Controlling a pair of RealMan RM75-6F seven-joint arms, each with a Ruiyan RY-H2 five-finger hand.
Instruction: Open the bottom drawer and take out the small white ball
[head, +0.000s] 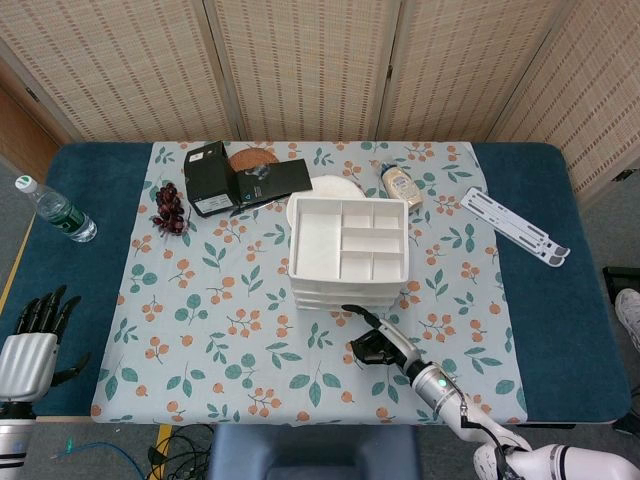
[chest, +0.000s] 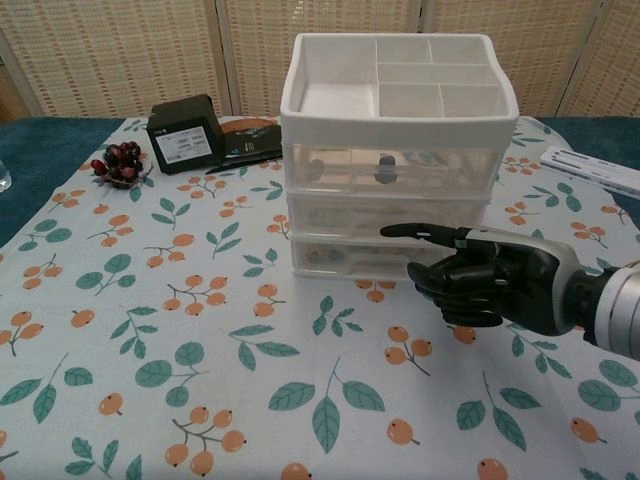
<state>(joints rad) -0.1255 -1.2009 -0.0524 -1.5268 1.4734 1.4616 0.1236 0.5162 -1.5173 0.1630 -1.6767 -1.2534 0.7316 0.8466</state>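
Note:
The white three-drawer unit (head: 348, 250) (chest: 390, 150) stands mid-table with an open divided tray on top. Its bottom drawer (chest: 340, 258) is closed, and the clouded front hides the small white ball. My right hand (head: 378, 343) (chest: 480, 285) hovers just in front of that drawer, right of its handle. Its fingers are curled in and hold nothing, with one digit stretched out to the left. It does not touch the drawer. My left hand (head: 30, 345) stays at the table's near left edge, fingers apart and empty.
A black box (head: 210, 178) and dark red berries (head: 168, 208) lie back left, with a water bottle (head: 55, 210) at the far left. A sauce bottle (head: 402, 185) and a white stand (head: 515, 227) lie back right. A plate (head: 335, 187) sits behind the unit.

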